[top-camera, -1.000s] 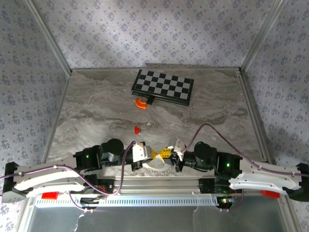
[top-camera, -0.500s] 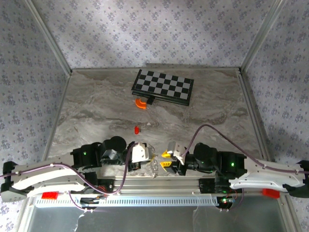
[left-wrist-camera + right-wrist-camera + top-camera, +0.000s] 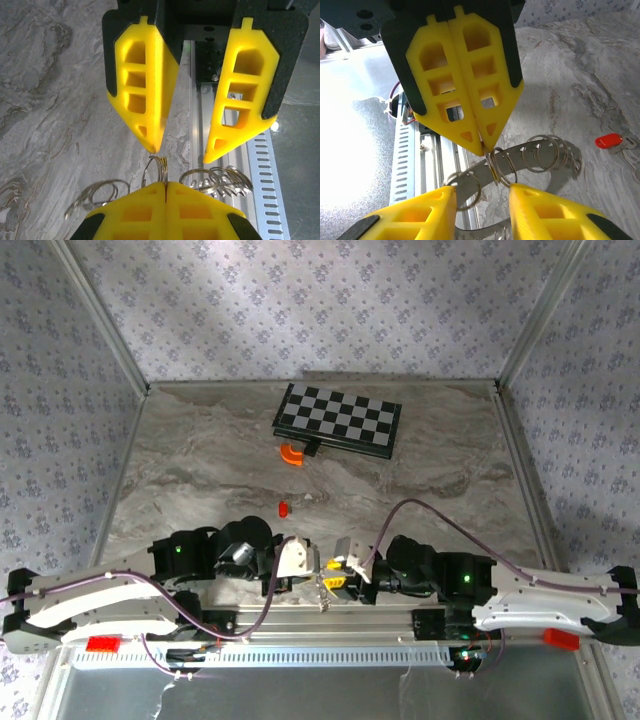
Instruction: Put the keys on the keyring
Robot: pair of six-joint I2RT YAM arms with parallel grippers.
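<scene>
My left gripper [image 3: 165, 184] is shut on the thin silver keyring [image 3: 161, 167], which stands upright out of its yellow tips. The ring hangs from a curved silver band [image 3: 520, 150] that carries more rings [image 3: 547, 152] and silver keys [image 3: 231, 181]. My right gripper [image 3: 482, 194] is open and faces the left gripper [image 3: 484, 144], one finger on each side of the pinched ring [image 3: 496, 167] without gripping it. In the top view both grippers [image 3: 305, 565] [image 3: 338, 575] meet at the table's near edge. The red-headed key [image 3: 284, 508] [image 3: 609, 140] lies alone on the marble.
A black-and-white chessboard [image 3: 338, 420] lies at the back of the table, with an orange curved piece [image 3: 291, 454] in front of it. The aluminium base rail [image 3: 330, 615] runs just below the grippers. Patterned walls enclose the table.
My right gripper has opened and let go of the silver bunch. Both grippers have shifted a little toward the near edge, and the bunch now hangs edge-on from my left gripper.
</scene>
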